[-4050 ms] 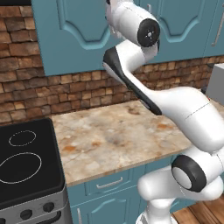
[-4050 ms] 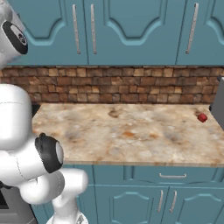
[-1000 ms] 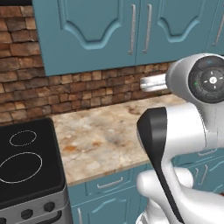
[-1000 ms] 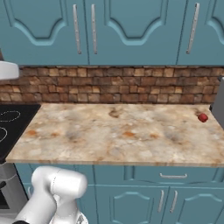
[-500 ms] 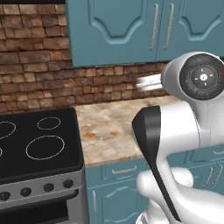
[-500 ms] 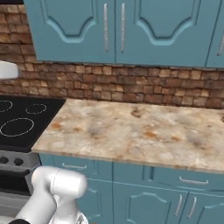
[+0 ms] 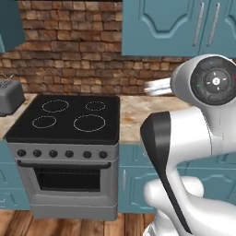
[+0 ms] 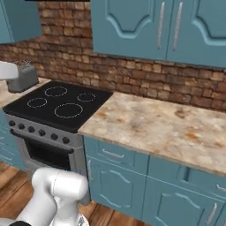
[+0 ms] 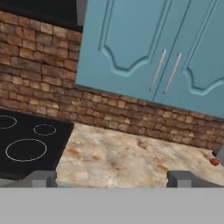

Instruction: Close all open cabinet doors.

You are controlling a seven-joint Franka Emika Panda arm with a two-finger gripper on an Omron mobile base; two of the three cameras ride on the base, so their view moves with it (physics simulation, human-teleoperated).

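Gripper (image 9: 111, 179): two grey finger tips are seen at the bottom of the hand view, set well apart with nothing between them.
Aim: the hand camera is pointed over the counter toward the wall cabinets.
Cabinet doors (image 9: 127, 48): a pair of tall teal doors with arched panels is seen above the counter — both lie flush, their silver bar handles (image 9: 158, 70) side by side at the meeting edges. The same pair appears in the right base view (image 8: 132, 26) and in the left base view (image 7: 161, 27).
Further door (image 8: 17, 20): a teal panel is seen at the upper left, beyond the stove; whether it stands ajar cannot be told.
Counter (image 8: 163, 128): a mottled beige top, bare where it shows, backed by a brick wall (image 8: 132, 75).
Small red thing (image 9: 214, 162): seen at the counter's far right edge — too small to identify.
Stove (image 7: 69, 122): black cooktop with four rings, oven below, just left of the counter.
Toaster (image 8: 22, 77): grey, left of the stove.
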